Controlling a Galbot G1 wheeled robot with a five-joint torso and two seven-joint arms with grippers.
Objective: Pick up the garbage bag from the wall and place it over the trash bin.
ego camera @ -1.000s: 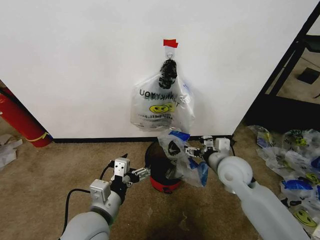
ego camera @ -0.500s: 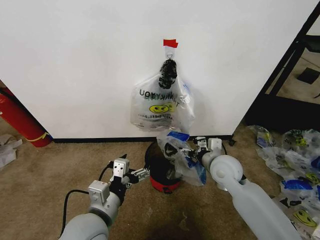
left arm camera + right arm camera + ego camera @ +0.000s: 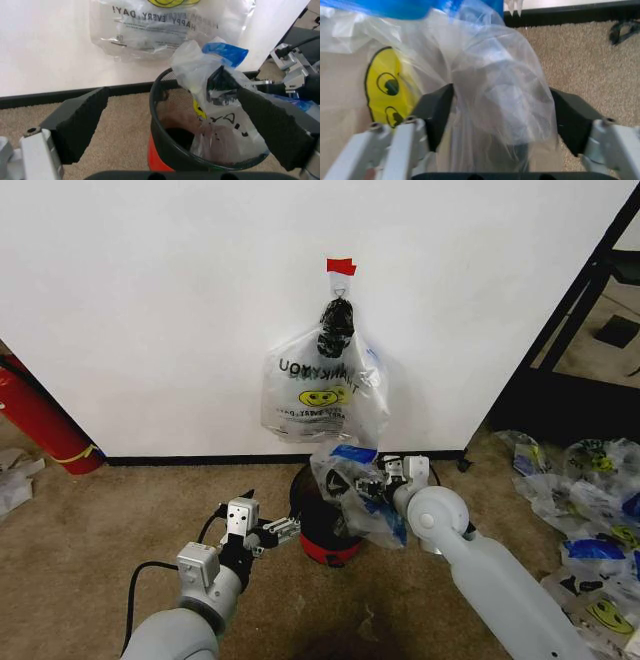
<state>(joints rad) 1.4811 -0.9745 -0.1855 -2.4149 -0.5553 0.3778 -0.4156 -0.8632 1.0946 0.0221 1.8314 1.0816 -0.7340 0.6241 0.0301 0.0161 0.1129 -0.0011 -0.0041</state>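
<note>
The right gripper is closing its fingers on the garbage bag, which hangs over the trash bin's right rim; the left gripper is waiting wide open left of the bin.

Red cylinder, floor bag heap

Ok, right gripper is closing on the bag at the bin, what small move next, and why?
Probably bring the left gripper in to catch the free side of the garbage bag. The right gripper is closing on a bunched fold, part of the bag already hangs inside the trash bin, and the mouth isn't spread over the black rim. The left gripper waits open beside the bin.
</note>
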